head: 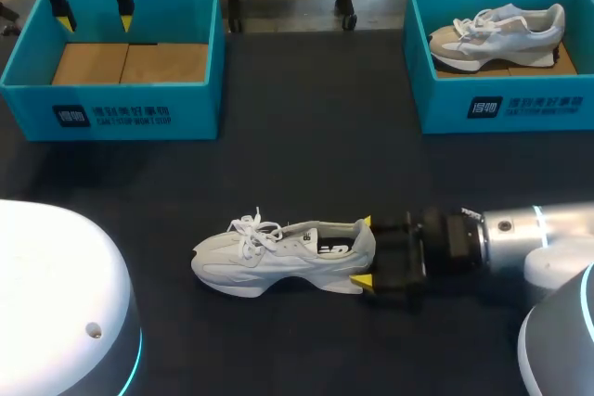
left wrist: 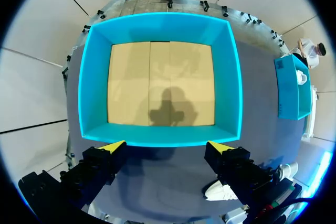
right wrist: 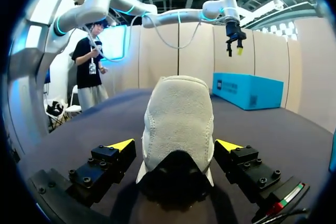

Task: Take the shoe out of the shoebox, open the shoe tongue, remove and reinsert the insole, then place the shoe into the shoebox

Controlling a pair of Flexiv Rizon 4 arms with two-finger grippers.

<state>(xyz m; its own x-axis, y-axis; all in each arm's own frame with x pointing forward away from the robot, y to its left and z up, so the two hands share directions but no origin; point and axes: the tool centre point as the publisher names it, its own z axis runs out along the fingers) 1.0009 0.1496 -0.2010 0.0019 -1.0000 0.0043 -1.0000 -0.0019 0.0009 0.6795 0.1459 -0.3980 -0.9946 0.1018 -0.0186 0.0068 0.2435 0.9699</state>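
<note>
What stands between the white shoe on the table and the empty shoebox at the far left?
Nothing visible. Only bare table lies between the shoe and the empty shoebox; its front wall must be cleared. The left claw hangs above that box.

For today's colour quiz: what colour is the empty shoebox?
Turquoise shoebox, clearest in left wrist view.
</note>
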